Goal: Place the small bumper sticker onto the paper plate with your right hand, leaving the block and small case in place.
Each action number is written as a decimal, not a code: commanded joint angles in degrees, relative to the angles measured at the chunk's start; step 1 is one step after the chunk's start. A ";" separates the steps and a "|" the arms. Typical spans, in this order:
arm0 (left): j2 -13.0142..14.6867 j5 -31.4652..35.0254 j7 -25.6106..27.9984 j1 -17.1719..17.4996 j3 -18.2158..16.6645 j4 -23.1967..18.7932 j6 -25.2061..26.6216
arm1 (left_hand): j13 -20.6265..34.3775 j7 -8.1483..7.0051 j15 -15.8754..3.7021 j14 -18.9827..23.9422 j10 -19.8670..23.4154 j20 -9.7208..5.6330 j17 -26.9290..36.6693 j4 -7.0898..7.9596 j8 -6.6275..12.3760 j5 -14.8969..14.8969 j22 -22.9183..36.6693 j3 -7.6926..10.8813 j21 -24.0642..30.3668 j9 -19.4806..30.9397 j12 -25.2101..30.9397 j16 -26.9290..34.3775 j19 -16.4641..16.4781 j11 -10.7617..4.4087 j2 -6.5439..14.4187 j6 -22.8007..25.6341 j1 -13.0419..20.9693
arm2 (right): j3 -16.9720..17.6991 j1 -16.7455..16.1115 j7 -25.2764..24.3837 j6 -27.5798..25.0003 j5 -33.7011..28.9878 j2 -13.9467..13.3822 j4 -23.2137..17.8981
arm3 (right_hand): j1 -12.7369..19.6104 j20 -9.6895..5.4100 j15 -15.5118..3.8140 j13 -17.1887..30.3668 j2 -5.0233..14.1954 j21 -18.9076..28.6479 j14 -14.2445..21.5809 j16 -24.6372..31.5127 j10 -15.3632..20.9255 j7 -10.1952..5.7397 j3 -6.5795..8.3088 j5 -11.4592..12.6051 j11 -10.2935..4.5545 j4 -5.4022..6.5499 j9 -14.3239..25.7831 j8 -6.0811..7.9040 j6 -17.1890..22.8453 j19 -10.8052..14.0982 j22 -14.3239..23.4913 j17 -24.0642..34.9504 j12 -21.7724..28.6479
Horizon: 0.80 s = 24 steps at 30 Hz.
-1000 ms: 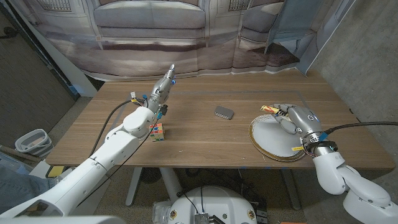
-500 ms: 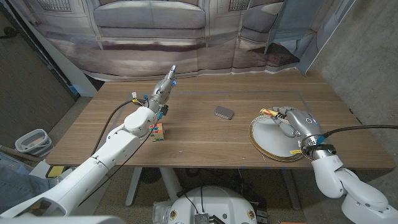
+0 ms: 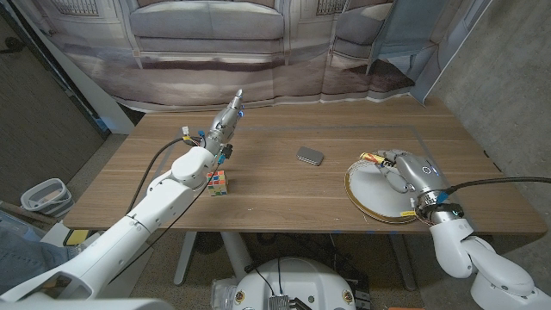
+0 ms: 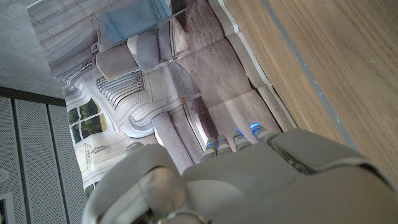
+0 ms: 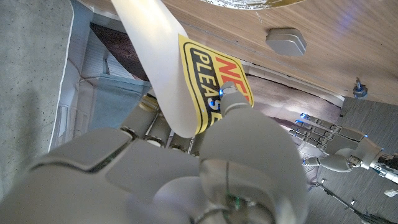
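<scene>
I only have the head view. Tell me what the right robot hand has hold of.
Observer: In the right wrist view, the right robot hand pinches the bumper sticker. It is yellow with a black border and curled, so its white back shows.
Operator: Read me the print.
Observer: Only part is visible: "PLEAS" in black under red letters. A finger covers the rest.
Operator: Check the left robot hand.
Observer: In the left wrist view, the left robot hand has its fingers stretched straight, with blue lights at the tips.

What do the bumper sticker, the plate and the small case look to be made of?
Bumper sticker: glossy printed vinyl or coated paper, curling with a white back. Paper plate: thin white paperboard with a gold rim. Small case: grey, rounded, faint sheen; metal or plastic, hard to tell.
</scene>
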 commanded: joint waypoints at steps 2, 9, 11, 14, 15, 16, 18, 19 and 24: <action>-0.13 -0.22 -0.39 -0.53 0.09 0.51 0.34 | 0.21 0.09 -0.21 -4.87 -4.11 -0.25 0.31 -0.12 0.13 -0.17 0.21 -0.47 -0.31 0.29 -0.01 -0.23 -9.46 -0.15 -0.06 -0.37 0.84 | -1.61 0.58 -1.32 -0.87 0.08 -0.22 1.11 | -0.32 -3.31 -6.32 0.12 -0.18 -0.41 0.46 -0.14 0.33 -0.02 0.22 -0.14 -0.21 0.12 0.12 -0.39 0.23 -0.05 0.16 0.06 -0.29; -0.02 -0.06 0.01 -0.29 0.08 0.04 0.61 | 0.22 0.09 -0.24 -4.87 -4.07 -0.26 0.31 -0.11 0.14 -0.18 0.21 -0.51 -0.31 0.29 0.02 -0.21 -9.47 -0.06 -0.04 -0.40 0.89 | -2.25 0.43 -3.09 -0.81 0.27 -0.30 1.89 | -0.20 -3.44 -6.28 0.13 -0.06 -0.44 0.46 -0.16 0.46 -0.11 0.35 -0.12 0.04 0.08 0.13 -0.38 0.39 -0.06 0.16 0.06 -0.30; 0.02 0.08 0.04 -0.28 0.17 -0.08 0.65 | 0.22 0.13 -0.25 -4.92 -4.08 -0.26 0.31 -0.11 0.16 -0.18 0.22 -0.52 -0.31 0.29 0.02 -0.23 -9.48 -0.14 -0.04 -0.39 0.90 | -2.48 0.35 -3.37 -1.07 0.10 -0.42 2.06 | -0.17 -3.45 -6.27 0.13 -0.04 -0.44 0.53 -0.14 0.44 -0.10 0.38 -0.11 -0.12 0.06 0.13 -0.39 0.40 -0.05 0.16 0.06 -0.33; -0.02 -0.01 0.08 -0.18 0.21 -0.17 0.80 | 0.22 0.08 -0.29 -4.84 -4.05 -0.28 0.31 -0.10 0.18 -0.19 0.22 -0.53 -0.31 0.29 0.04 -0.19 -9.49 -0.07 -0.03 -0.35 0.91 | -2.84 0.22 -3.68 -1.53 0.22 -0.34 2.27 | -0.15 -3.47 -6.28 0.13 -0.05 -0.45 0.56 -0.14 0.44 -0.07 0.42 -0.11 -0.19 0.04 0.12 -0.40 0.44 -0.05 0.16 0.05 -0.35; 0.06 0.05 0.16 -0.18 0.25 -0.30 1.05 | 0.22 0.09 -0.29 -4.84 -4.09 -0.27 0.31 -0.10 0.18 -0.19 0.22 -0.53 -0.31 0.29 0.02 -0.19 -9.49 -0.17 -0.03 -0.36 0.92 | -2.95 0.16 -3.78 -1.69 0.14 -0.42 2.35 | -0.14 -3.46 -6.29 0.13 -0.05 -0.45 0.56 -0.14 0.47 -0.10 0.42 -0.11 -0.19 0.04 0.12 -0.40 0.45 -0.05 0.16 0.05 -0.35; 0.09 0.06 0.07 -0.16 0.29 -0.31 0.99 | 0.22 0.07 -0.27 -4.85 -4.04 -0.27 0.31 -0.10 0.19 -0.19 0.22 -0.54 -0.30 0.29 0.05 -0.19 -9.46 -0.08 -0.03 -0.34 0.93 | -3.04 0.10 -3.77 -1.91 0.15 -0.47 2.35 | -0.14 -3.48 -6.29 0.13 -0.05 -0.46 0.55 -0.15 0.45 -0.07 0.43 -0.11 -0.10 0.04 0.12 -0.42 0.44 -0.05 0.16 0.05 -0.36; 0.02 0.06 0.17 -0.06 0.29 -0.39 0.94 | 0.22 0.09 -0.31 -4.88 -4.04 -0.27 0.31 -0.10 0.18 -0.20 0.22 -0.55 -0.31 0.30 0.05 -0.20 -9.49 -0.04 -0.02 -0.38 0.94 | -3.22 -0.03 -3.87 -2.24 0.27 -0.48 2.42 | -0.14 -3.46 -6.28 0.13 -0.04 -0.48 0.53 -0.17 0.31 -0.01 0.46 -0.10 -0.31 0.04 0.13 -0.52 0.25 -0.08 0.17 0.05 -0.46; -0.07 -0.01 0.14 -0.01 0.28 -0.38 0.80 | 0.23 0.08 -0.32 -4.90 -4.05 -0.26 0.32 -0.09 0.19 -0.20 0.22 -0.55 -0.31 0.30 0.05 -0.20 -9.50 -0.15 -0.01 -0.38 0.95 | -3.30 -0.08 -3.93 -2.37 0.37 -0.49 2.44 | -0.15 -3.45 -6.31 0.14 -0.04 -0.48 0.51 -0.18 0.30 0.04 0.46 -0.10 -0.26 0.05 0.13 -0.54 0.21 -0.08 0.17 0.05 -0.47; -0.08 0.28 0.33 0.04 0.60 -0.71 1.16 | 0.23 0.06 -0.24 -4.95 -4.14 -0.24 0.32 -0.09 0.21 -0.21 0.22 -0.57 -0.31 0.30 0.02 -0.21 -9.51 -0.25 0.01 -0.36 0.99 | -3.71 -0.26 -3.67 -3.12 1.04 -0.62 2.58 | -0.78 -3.20 -5.86 0.16 -0.46 -0.63 0.03 -0.38 -0.43 0.21 0.15 -0.20 0.52 0.31 0.12 -0.76 -0.16 -0.35 0.17 0.04 -0.86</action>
